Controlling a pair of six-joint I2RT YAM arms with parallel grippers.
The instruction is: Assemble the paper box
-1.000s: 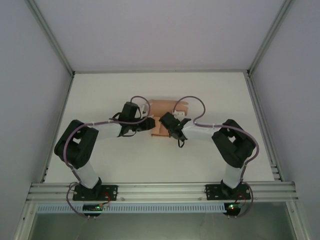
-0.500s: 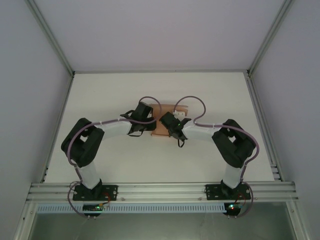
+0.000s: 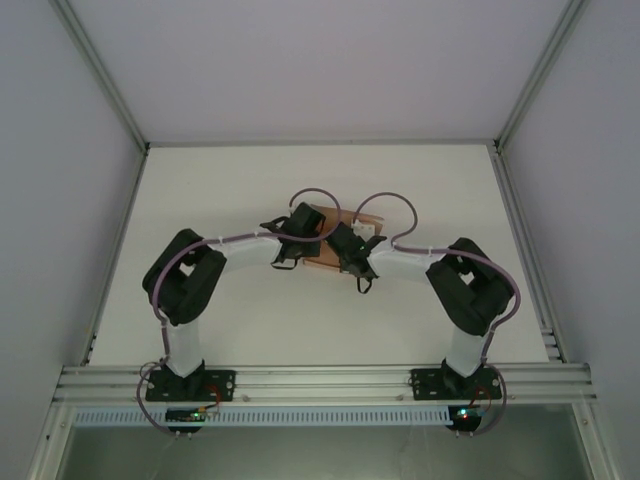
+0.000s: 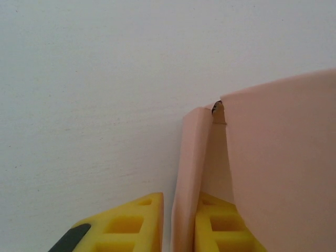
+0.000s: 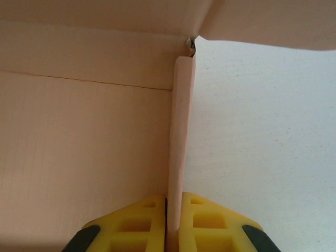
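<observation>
salmon-pink thin card box [image 3: 321,262] pinched on one side

it sits mid-way across the white table [image 3: 200,200], half folded, between the arms. the left claw [image 4: 181,198] is nearly closed, straddling one upright side flap. the right claw [image 5: 173,200] is closed tight on another, with a yellow pad on each face.

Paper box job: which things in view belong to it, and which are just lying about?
Job:
- paper box
- left hand, straddling one flap
- right hand, pinching an upright flap

Not the job, just rig fixtures:
- table
- frame rail
</observation>
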